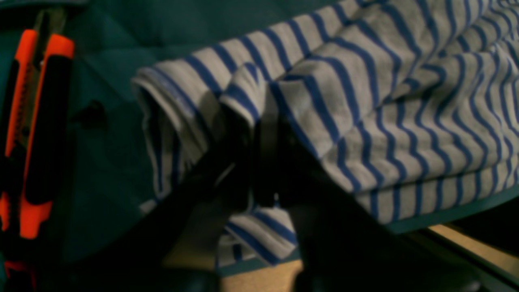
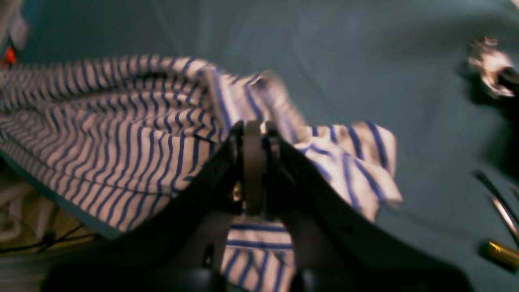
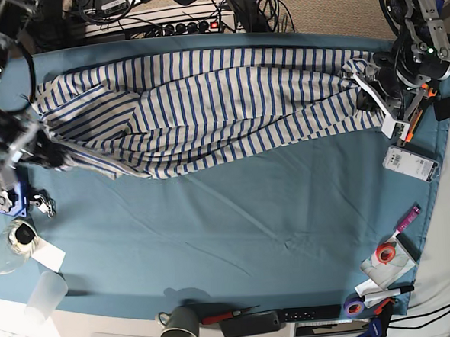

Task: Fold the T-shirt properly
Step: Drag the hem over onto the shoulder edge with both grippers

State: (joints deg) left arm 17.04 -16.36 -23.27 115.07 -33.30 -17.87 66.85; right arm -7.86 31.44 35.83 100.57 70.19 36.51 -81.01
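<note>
The white T-shirt with thin blue stripes lies stretched sideways across the far half of the table, bunched in long folds. My left gripper is at the shirt's right end in the base view. In the left wrist view it is shut on a pinched fold of striped cloth. My right gripper is at the shirt's left end. In the right wrist view it is shut on a bunched edge of the shirt, near the table's edge.
A plain teal cloth covers the table. A pair of orange and black pliers lies beside the left gripper. A white device, purple marker and tape are at the right. A mug, plastic cup and jar stand front left.
</note>
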